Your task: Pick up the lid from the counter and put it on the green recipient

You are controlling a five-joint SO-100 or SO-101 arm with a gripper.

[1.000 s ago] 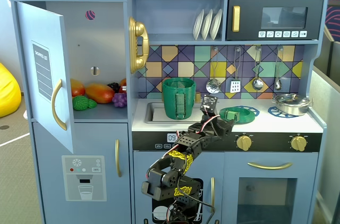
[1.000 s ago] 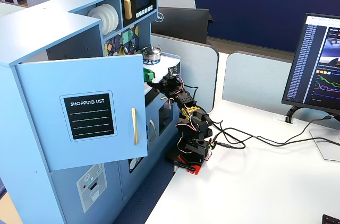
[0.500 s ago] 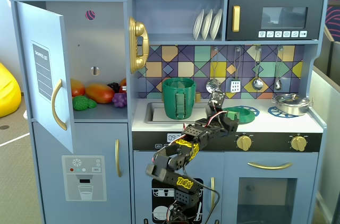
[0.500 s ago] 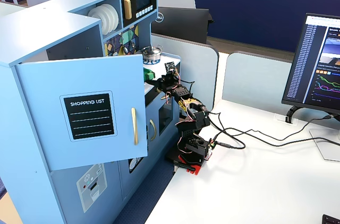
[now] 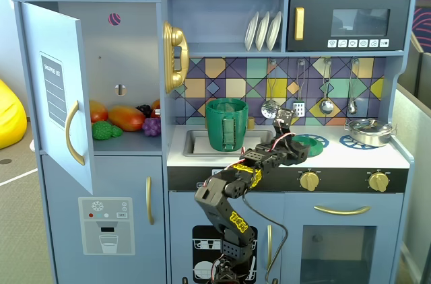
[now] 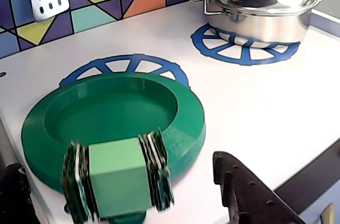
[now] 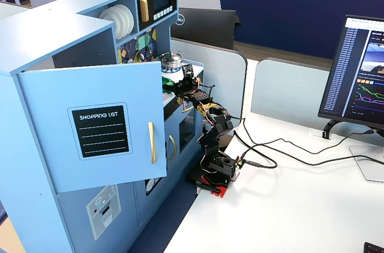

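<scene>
Fingers (image 6: 159,181) over hollow lid (image 6: 114,115)

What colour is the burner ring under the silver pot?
Blue, with spokes, clearest in the wrist view beneath the silver pot.

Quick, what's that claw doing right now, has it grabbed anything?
Claw: open, holding nothing. The fingers sit either side of the square knob of the green lid, apart from it. The lid lies on the counter.

One lid (image 6: 114,123), one green recipient (image 5: 227,124), two burner rings (image 6: 244,49), one silver pot (image 6: 260,6)
</scene>
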